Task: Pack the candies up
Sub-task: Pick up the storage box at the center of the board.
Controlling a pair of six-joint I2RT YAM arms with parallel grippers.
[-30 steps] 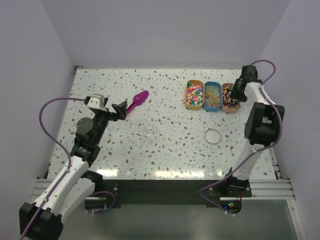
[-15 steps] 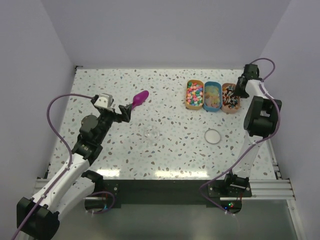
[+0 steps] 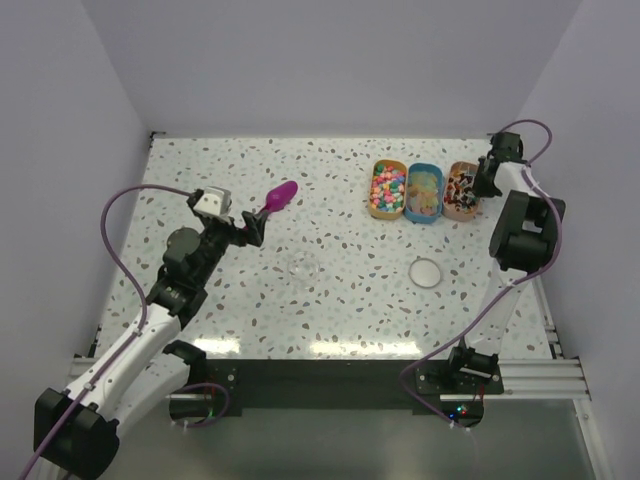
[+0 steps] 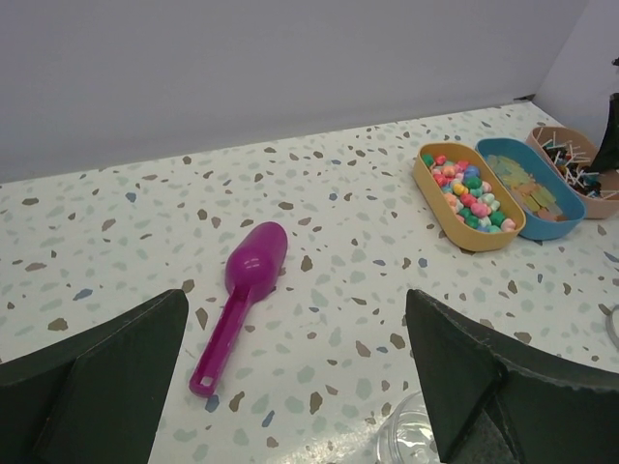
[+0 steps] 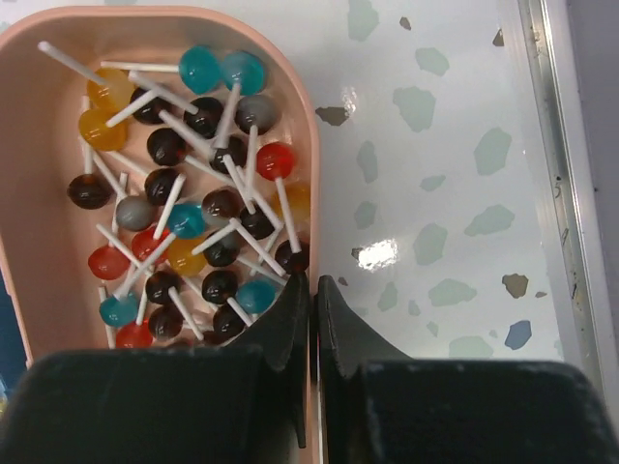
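Right fingers [image 5: 288, 324] pinched shut on the long right-hand wall of the pink tray [image 5: 306, 155], rim between them, at the wall's middle. Candies [image 5: 222, 205] heaped inside that tray: round heads in dark brown, red, teal and amber on white sticks, spread from 9 to 12 o'clock of the fingertips, the nearest just beside the inner finger. Long axis of the tray running 12 to 6 in the right wrist view, in line with the fingers. From above, at about 1 o'clock on the counter [image 3: 340, 300], last in a row of three, just beside the blue tray [image 3: 424, 193] at its 3 o'clock. Plainly the nearer arm for this tray; likely a drag or tilt by the rim next.

Left fingers [image 4: 106, 377] spread wide, gripping nothing, well apart from the candies. Purple scoop [image 4: 240, 302] flat on the counter at 12 o'clock between them, handle toward 7, bowl toward 1. Clear cup [image 3: 301, 266] at mid-counter, pale round lid [image 3: 425, 271] at its 3 o'clock.

No brand, label or legible writing anywhere.
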